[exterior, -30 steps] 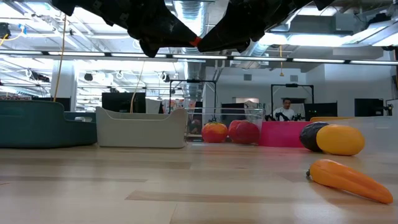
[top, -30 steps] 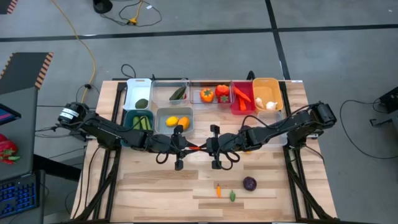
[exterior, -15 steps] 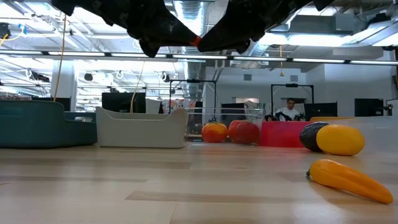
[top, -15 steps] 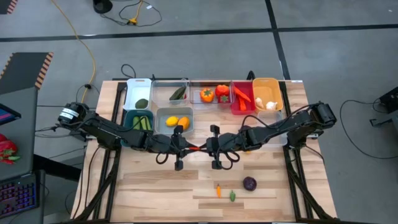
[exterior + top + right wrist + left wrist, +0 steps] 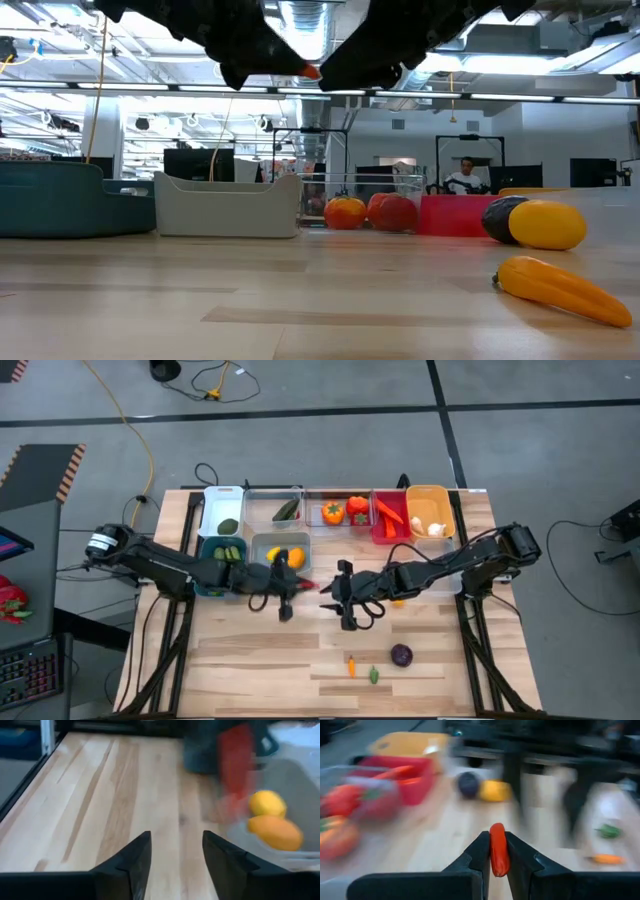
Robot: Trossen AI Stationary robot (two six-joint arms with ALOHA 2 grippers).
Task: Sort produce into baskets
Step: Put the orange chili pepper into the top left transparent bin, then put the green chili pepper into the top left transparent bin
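Left pincer [image 5: 498,851] is clamped on a red chilli [image 5: 498,849], held in the air at mid-desk, just at the 6 o'clock edge of the grey-blue basket [image 5: 281,550] with its lemons [image 5: 285,557]. Right pincer [image 5: 174,854] sits just at its 3 o'clock side, fingers apart with nothing between them. A purple ball [image 5: 401,654] and small carrot [image 5: 351,665] lie on the desk [image 5: 250,650] toward 6 o'clock.

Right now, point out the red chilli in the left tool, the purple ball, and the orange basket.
red chilli [image 5: 498,849], left wrist view, middle of its body between the fingers.
purple ball [image 5: 401,655], high view, its centre.
orange basket [image 5: 428,490], high view, far rim.
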